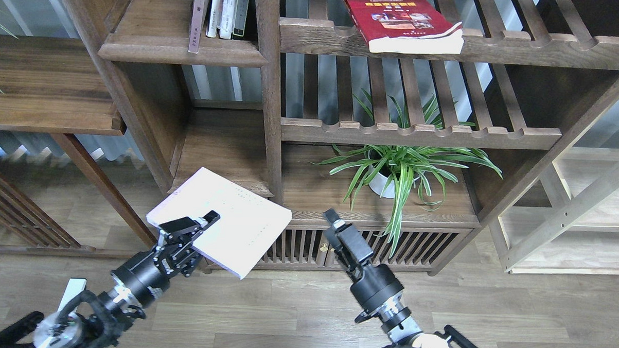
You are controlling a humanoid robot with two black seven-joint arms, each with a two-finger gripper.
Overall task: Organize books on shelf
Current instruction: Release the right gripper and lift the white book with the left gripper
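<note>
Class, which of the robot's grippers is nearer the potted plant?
Right. The right gripper sits just below-left of the potted plant, apart from it. The left gripper, holding the white book, is much farther left.
</note>
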